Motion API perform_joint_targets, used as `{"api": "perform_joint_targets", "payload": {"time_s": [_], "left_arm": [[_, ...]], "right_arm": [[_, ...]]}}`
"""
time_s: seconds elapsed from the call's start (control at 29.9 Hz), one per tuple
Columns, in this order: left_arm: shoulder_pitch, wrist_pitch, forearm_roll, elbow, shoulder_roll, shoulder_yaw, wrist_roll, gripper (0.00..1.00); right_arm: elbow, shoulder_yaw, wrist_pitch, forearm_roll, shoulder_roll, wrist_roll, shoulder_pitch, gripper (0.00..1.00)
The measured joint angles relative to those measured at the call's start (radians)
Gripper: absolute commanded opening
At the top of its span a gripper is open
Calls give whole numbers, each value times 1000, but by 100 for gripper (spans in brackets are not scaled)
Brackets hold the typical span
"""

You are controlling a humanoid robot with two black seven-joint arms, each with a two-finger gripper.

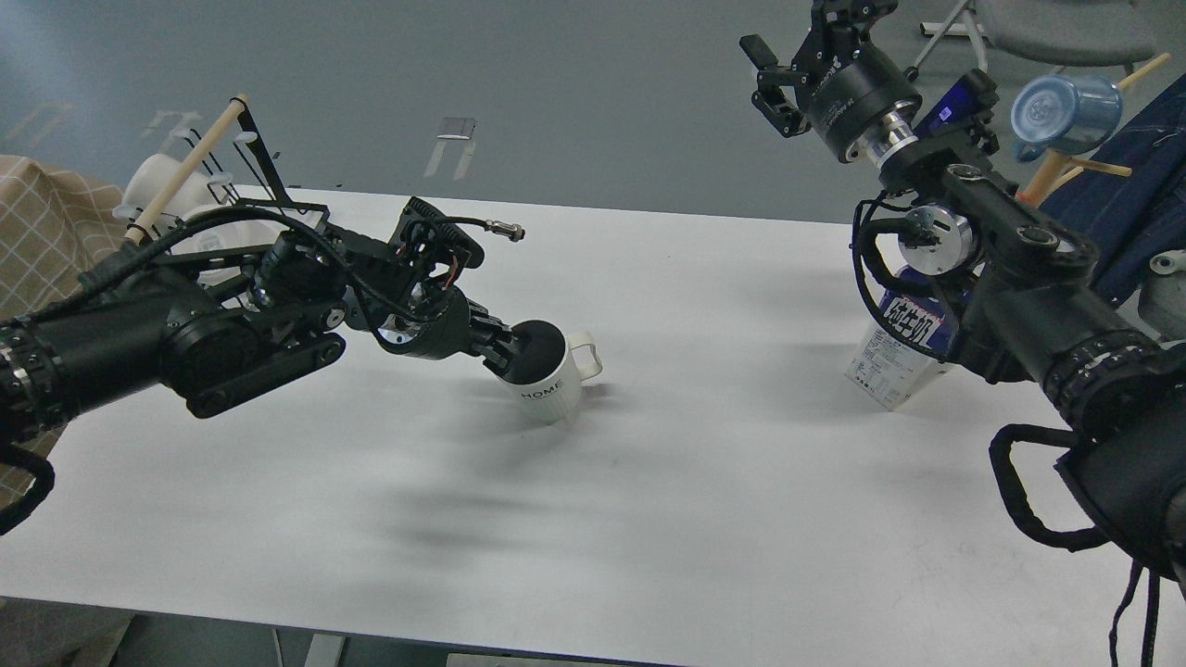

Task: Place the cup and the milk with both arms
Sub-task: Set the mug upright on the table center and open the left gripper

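Note:
A white ribbed cup [554, 384] marked HOME is tilted, its base touching or just above the white table [649, 519] left of centre. My left gripper [512, 353] is shut on the cup's rim, with one finger inside its dark mouth. The blue and white milk carton [901, 352] stands at the table's right side, partly hidden behind my right arm. My right gripper [769, 81] is open and empty, raised high beyond the table's far edge, up and left of the carton.
A black dish rack [269, 199] with white dishes and a wooden rod stands at the back left corner. A blue mug [1064, 111] hangs on a wooden stand at the far right. A checked cloth [37, 232] lies at the left edge.

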Motion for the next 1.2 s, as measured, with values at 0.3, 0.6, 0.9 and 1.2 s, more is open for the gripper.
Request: {"api": "perform_joint_targets", "payload": {"time_s": [0.3, 0.6, 0.9, 1.2], "left_arm": [[-9, 0, 0, 30, -28, 0, 1, 22], [-12, 0, -7, 30, -31, 0, 0, 90], [-57, 0, -35, 28, -28, -8, -11, 96], [-187, 0, -355, 5, 128, -28, -15, 97]], "right_arm": [[0, 0, 0, 0, 0, 0, 0, 100], [0, 0, 0, 0, 0, 0, 0, 100], [1, 0, 0, 0, 0, 0, -3, 100], [11, -2, 0, 0, 0, 0, 9, 100]]}}
